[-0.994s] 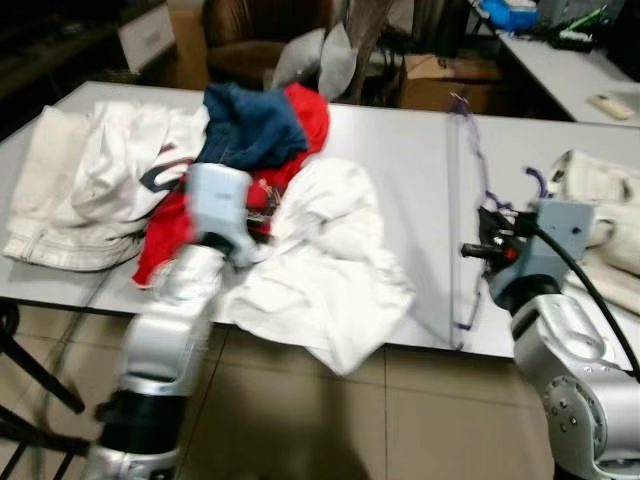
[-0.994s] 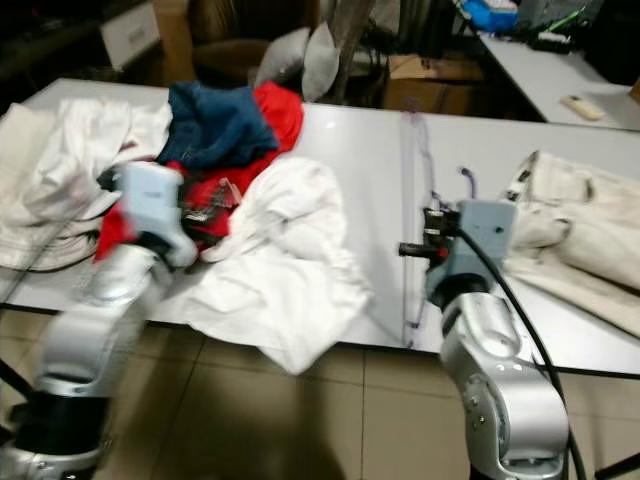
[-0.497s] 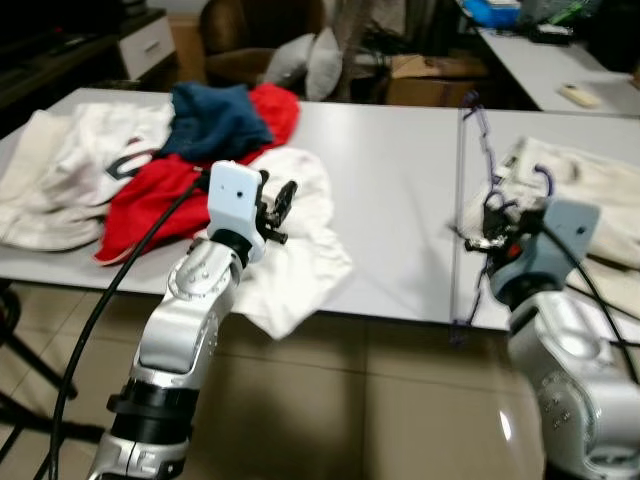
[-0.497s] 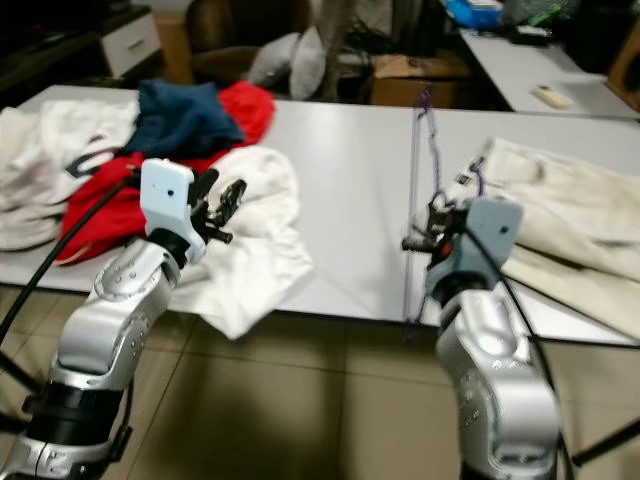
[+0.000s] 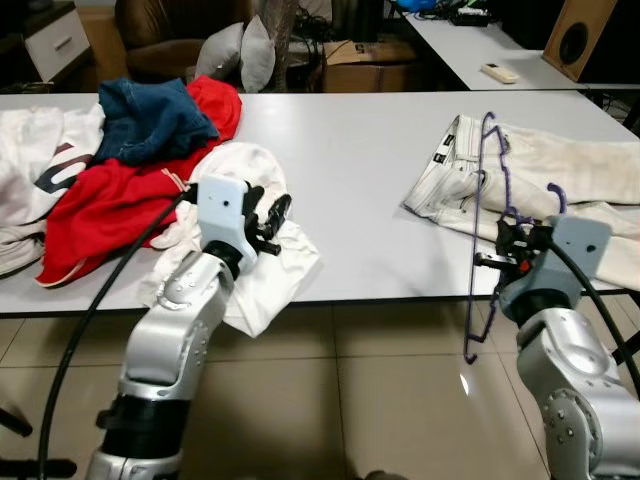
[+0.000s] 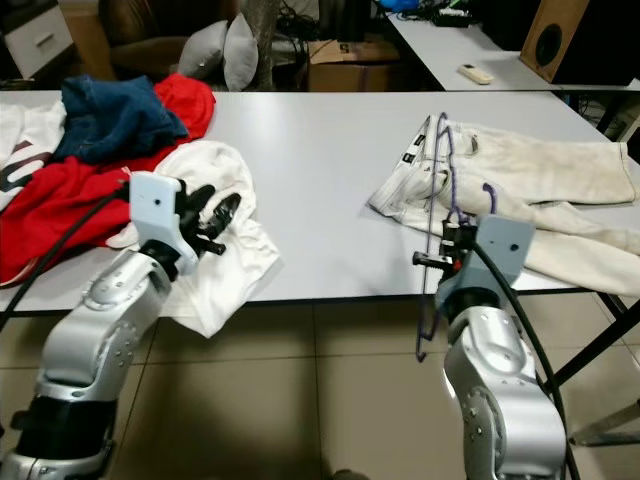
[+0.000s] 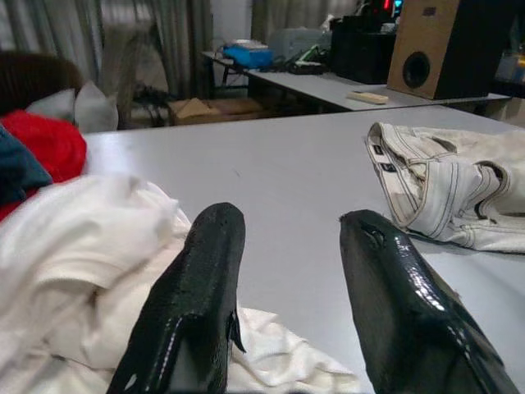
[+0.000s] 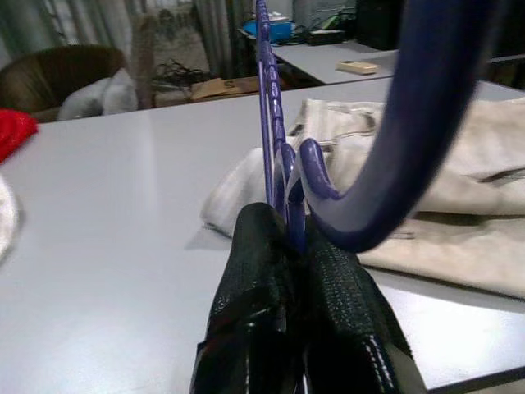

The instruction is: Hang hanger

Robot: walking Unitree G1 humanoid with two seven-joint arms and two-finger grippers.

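A purple plastic hanger (image 5: 484,230) stands on edge past the white table's (image 5: 360,170) front right part, held by my right gripper (image 5: 512,240), which is shut on it near the hook (image 8: 385,156). The hanger's lower end hangs below the table edge. My left gripper (image 5: 268,218) is open over a crumpled white garment (image 5: 262,262) at the table's front edge, nothing between its fingers (image 7: 201,295). In the right wrist view the fingertips (image 8: 279,263) pinch the hanger's bar.
Cream trousers (image 5: 560,170) lie on the table's right side behind the hanger. A red garment (image 5: 110,200), a blue one (image 5: 150,115) and white clothes (image 5: 30,170) pile up at the left. Tiled floor (image 5: 360,400) lies in front; boxes, a chair and another table stand behind.
The camera has shifted and the table now sits further back and left. The right gripper still holds the hanger, now lower by the table's edge. The left gripper stays open over the white garment.
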